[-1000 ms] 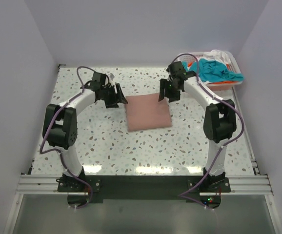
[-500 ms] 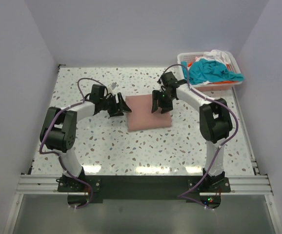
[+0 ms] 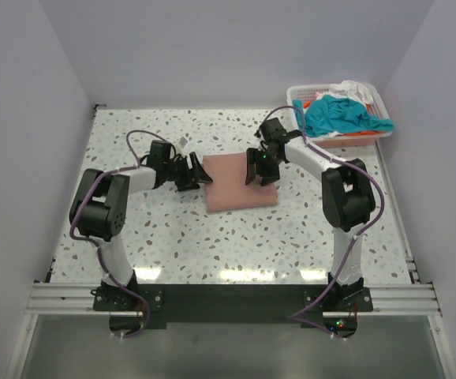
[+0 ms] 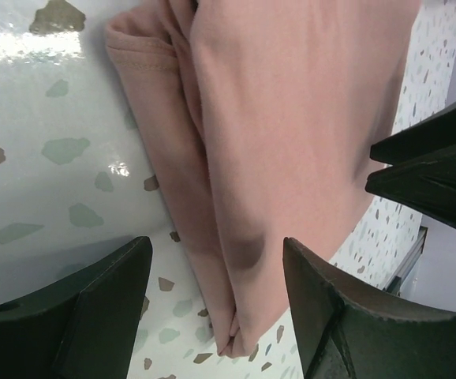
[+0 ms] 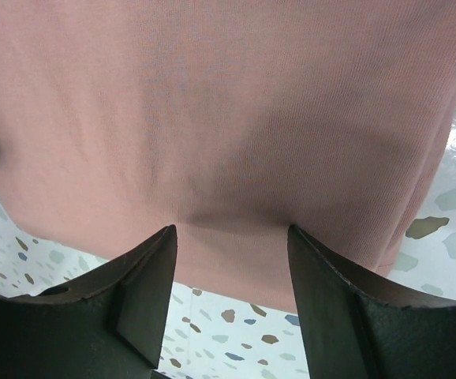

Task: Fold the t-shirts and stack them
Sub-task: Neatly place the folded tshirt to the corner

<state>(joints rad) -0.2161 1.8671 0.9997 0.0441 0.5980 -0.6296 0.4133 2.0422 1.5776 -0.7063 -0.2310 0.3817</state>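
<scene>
Straddling opposite pink t-shirt (image 3: 240, 188) edges, left tool (image 3: 199, 175) and right tool (image 3: 258, 175) gape.

White arms (image 3: 132, 175), black joints (image 3: 102, 212), purple cables (image 3: 139, 132)

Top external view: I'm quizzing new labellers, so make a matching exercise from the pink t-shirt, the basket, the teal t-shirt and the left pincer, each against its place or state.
Things:
1. pink t-shirt
2. basket
3. teal t-shirt
4. left pincer

Places or states:
a. heaped in the basket
b. at the far right corner of the table
c. folded flat mid-table
d. open at the pink t-shirt's left edge

Pairs: 1-c, 2-b, 3-a, 4-d
</scene>
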